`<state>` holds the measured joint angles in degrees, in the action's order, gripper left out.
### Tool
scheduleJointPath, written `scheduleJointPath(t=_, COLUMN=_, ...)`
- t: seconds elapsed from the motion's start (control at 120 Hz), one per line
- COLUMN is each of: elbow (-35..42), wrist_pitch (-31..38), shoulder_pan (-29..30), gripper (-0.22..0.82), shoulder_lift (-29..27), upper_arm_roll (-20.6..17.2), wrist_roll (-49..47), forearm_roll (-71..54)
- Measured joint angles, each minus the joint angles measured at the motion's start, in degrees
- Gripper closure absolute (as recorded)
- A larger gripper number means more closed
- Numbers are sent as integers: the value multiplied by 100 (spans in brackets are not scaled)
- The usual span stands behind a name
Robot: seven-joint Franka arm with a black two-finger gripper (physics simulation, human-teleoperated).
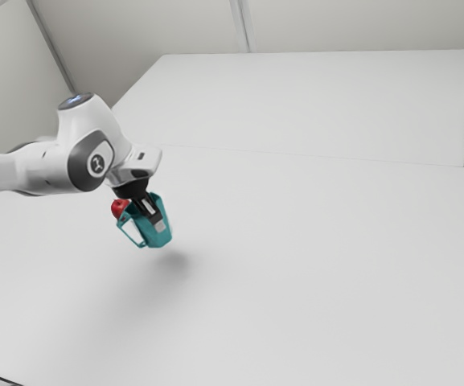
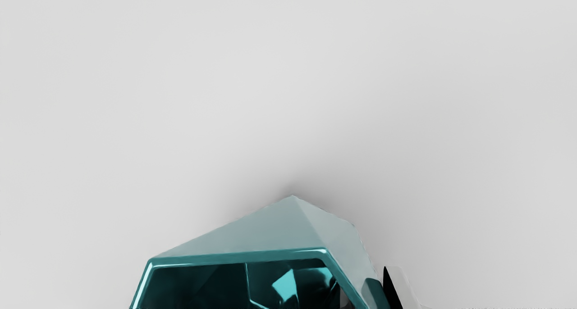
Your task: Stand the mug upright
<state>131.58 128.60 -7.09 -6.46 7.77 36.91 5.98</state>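
One teal faceted mug with a handle (image 1: 153, 239), at the fingertips of our black two-finger tool (image 1: 158, 223), which is clenched on its wall. Mouth faces back toward the tool, base beyond the tips, long axis looks tilted. Seems clear of the white bench (image 1: 312, 257). Next, we'd judge: level that axis, base down. Red round object (image 1: 119, 208) sits near the tool, exterior view's left; watch the handle side.
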Motion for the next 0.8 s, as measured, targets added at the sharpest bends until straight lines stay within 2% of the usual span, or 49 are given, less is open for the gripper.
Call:
scheduleJointPath(t=0.525, elbow=-812, wrist_pitch=-57, shoulder_pan=-70, gripper=75, shoulder_lift=1004, upper_arm_roll=-30, wrist_roll=-1565, forearm_roll=-289)
scheduleJointPath(t=0.8, elbow=-890, wrist_pitch=-49, shoulder_pan=-338, gripper=76, shoulder_lift=1177, upper_arm_roll=-32, wrist_roll=-2055, forearm_roll=-234)
